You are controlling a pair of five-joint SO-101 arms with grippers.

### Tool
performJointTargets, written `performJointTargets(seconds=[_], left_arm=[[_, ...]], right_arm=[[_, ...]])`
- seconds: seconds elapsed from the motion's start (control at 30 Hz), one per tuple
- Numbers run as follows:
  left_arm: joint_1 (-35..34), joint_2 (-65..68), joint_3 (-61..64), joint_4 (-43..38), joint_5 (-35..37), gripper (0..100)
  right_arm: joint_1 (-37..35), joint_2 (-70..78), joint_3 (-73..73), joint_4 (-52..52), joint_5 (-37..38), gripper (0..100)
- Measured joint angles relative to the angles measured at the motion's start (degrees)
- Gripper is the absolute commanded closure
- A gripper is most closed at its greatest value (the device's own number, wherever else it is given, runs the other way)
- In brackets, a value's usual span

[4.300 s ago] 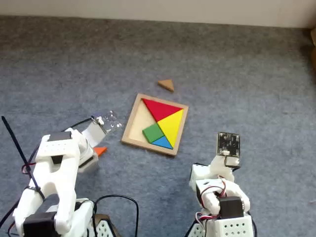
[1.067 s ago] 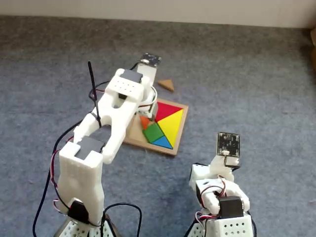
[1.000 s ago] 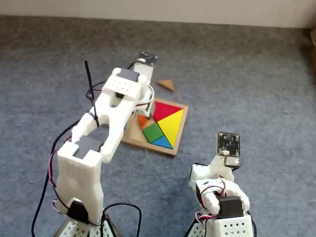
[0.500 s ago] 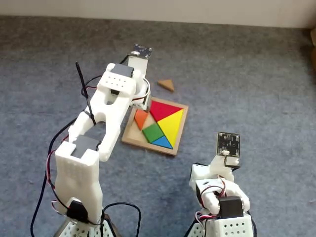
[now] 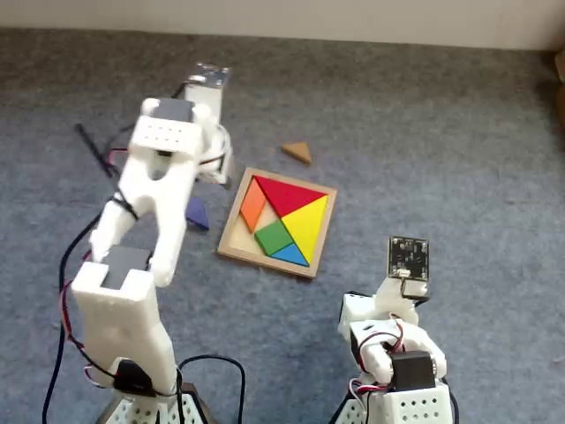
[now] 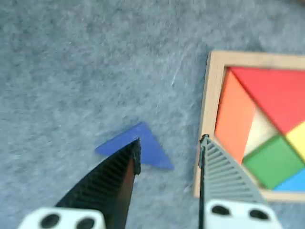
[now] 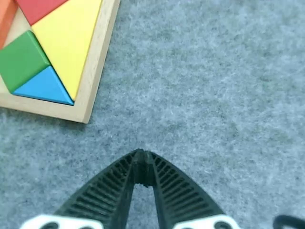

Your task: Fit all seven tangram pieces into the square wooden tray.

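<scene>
1. Tray [image 5: 265,262] of pale wood lies on the grey carpet [image 5: 441,132], in front of and between the two arms.
2. Five pieces sit inside it: a red triangle [image 5: 287,196], a yellow triangle [image 5: 309,225], a green square [image 5: 274,237], a light blue triangle [image 5: 291,254] and an orange slanted piece [image 5: 253,208] along one side.
3. Bare wood shows in a small gap [image 5: 265,221] between the orange, red and green pieces.
4. Two pieces are outside on the carpet – a dark blue triangle [image 5: 196,212] just beside the tray's orange side, and a brown triangle [image 5: 297,152] near the far corner.
5. The left gripper [image 6: 170,143] hangs over the strip between the dark blue triangle and the tray, jaws spread wide and holding nothing; one fingertip is over the triangle's edge, the other over the tray's rim.
6. The right gripper [image 7: 143,157] is over bare carpet near the tray corner with the light blue triangle – fingers pressed together, nothing between them.
</scene>
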Motion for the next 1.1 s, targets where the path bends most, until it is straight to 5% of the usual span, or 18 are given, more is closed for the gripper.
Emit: performJointTargets(seconds=[0.53,0.8,1.1], left_arm=[[-7.30,7.82,-0.53,3.60,-45.80,79],[-7.21,8.44,-0.62,-1.05,-50.20,75],[-7.30,16.44,-3.96,-1.58,-50.20,82]], right_arm=[[0.00,0.00,0.00,0.00,0.00,99.4],[0.00,0.00,0.00,0.00,0.00,99.4],[0.00,0.00,0.00,0.00,0.00,99.4]])
